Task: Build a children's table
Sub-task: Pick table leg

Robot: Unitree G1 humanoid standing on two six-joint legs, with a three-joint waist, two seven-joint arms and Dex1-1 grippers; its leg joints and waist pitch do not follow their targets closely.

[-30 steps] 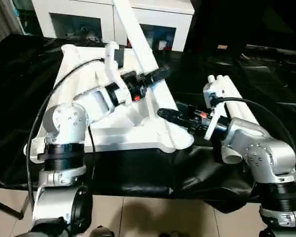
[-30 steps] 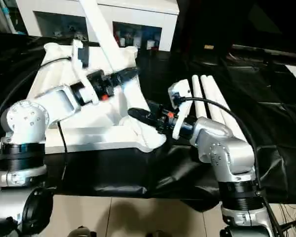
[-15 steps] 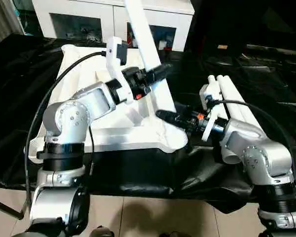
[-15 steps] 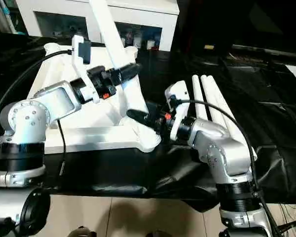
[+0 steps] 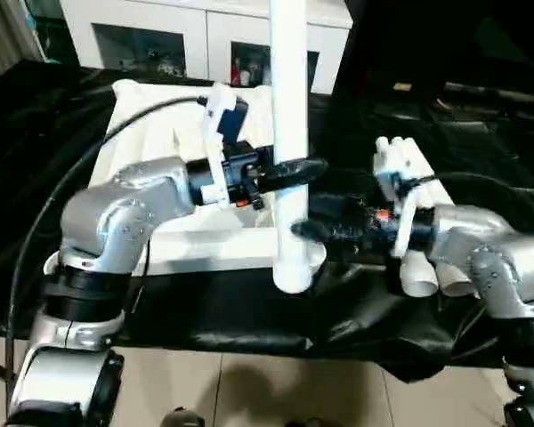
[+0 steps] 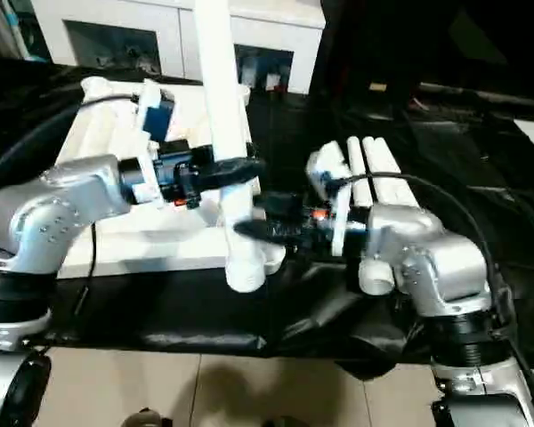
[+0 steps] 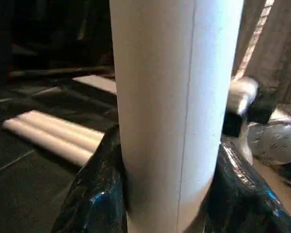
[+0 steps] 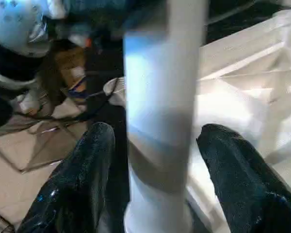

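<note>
The white table top lies ribbed side up on the black-covered bench. One white leg is held upright, its lower end free in the air by the top's near right corner. My left gripper is shut on this leg at mid-height; in the left wrist view the leg sits tight between the black fingers. My right gripper is lower on the same leg and open, its fingers straddling the leg with small gaps. Three spare legs lie side by side behind my right forearm.
A white cabinet stands behind the bench. The black sheet covers the bench and hangs crumpled over its near edge. Tiled floor lies below that edge.
The leg has swung from a leftward tilt to upright, carried by my left gripper, which moved right and nearer. My right gripper stays low by the leg's base.
</note>
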